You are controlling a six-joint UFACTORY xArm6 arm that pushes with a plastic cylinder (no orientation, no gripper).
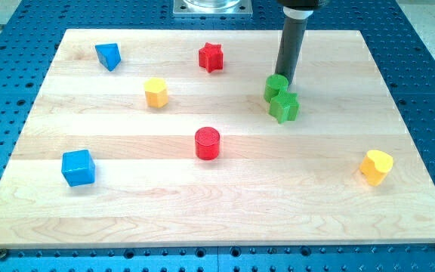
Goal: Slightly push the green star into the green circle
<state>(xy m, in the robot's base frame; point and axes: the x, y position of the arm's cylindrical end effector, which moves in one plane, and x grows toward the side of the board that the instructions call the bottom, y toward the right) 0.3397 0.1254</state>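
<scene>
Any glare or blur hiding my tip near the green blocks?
Camera view: even light, no glare, sharp. My tip sits just above the green circle, partly hidden behind it; the green star touches the circle below. Soft shadows only.

Bright, even overhead light, soft short shadows beside blocks, sharp focus, faint sheen on the wooden board (225,196)

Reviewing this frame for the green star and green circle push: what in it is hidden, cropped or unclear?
- My tip: its very end meets the green circle from behind; actual contact cannot be confirmed in the camera view.
- Green circle: its lower right side is covered by the green star, so a gap or contact between them is unclear.
- The arm above the rod: cut off by the view's top edge.
- Metal mount: cropped by the top edge.
</scene>
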